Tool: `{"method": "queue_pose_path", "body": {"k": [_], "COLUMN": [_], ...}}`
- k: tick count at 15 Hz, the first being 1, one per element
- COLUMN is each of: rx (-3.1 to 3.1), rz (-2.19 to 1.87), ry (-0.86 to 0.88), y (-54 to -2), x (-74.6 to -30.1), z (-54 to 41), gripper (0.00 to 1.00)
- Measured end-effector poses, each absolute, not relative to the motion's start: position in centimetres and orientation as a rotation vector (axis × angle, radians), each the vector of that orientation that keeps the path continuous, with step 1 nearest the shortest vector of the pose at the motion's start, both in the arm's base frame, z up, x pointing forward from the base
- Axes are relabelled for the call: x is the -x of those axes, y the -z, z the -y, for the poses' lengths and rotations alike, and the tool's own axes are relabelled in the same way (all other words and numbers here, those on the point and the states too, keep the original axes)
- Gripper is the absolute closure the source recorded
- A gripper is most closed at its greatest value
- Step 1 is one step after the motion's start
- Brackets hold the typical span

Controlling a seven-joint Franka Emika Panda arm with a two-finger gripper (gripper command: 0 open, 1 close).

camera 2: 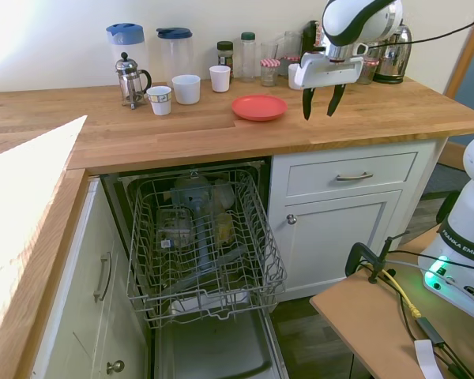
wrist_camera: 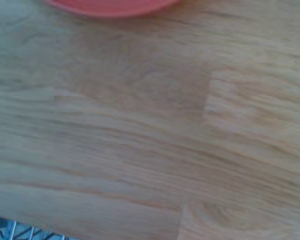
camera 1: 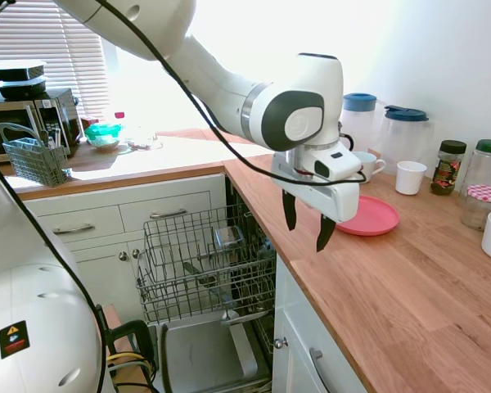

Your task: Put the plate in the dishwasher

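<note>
The coral-red plate [camera 1: 373, 215] [camera 2: 259, 106] lies flat on the wooden counter [camera 1: 409, 286], in front of the white mugs. My gripper [camera 1: 308, 223] [camera 2: 318, 103] hangs open above the counter, just beside the plate on the side toward the counter's front edge, with nothing between its fingers. A blurred slice of the plate [wrist_camera: 110, 7] shows at the wrist view's edge over bare wood. The dishwasher [camera 2: 201, 245] [camera 1: 204, 262] stands open below the counter, its wire rack pulled out with several items in it.
White mugs [camera 2: 186, 88], a French press [camera 2: 129, 79], two blue-lidded jugs [camera 2: 126, 43] and jars [camera 1: 450, 166] line the counter's back. A kettle [camera 2: 391, 55] stands behind the gripper. A grey cutlery basket [camera 1: 34, 160] and a microwave [camera 1: 29, 123] sit on the far counter.
</note>
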State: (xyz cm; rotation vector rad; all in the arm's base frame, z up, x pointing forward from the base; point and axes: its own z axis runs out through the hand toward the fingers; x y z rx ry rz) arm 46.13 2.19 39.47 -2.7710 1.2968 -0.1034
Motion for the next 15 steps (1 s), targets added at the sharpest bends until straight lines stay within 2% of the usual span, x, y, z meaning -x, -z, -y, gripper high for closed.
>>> {"method": "queue_pose_path", "body": {"k": [5,9,15], "rx": [2.655,2.467,2.305], "rz": [-1.406,-1.484,-1.425], "ry": [0.077,0.174,0.100], "y": [-39.1,-37.4,-37.9], "x": [-49.4,-53.3,-57.5], "z": [0.1,1.8,3.2], "gripper": [0.00,0.00,0.00]}}
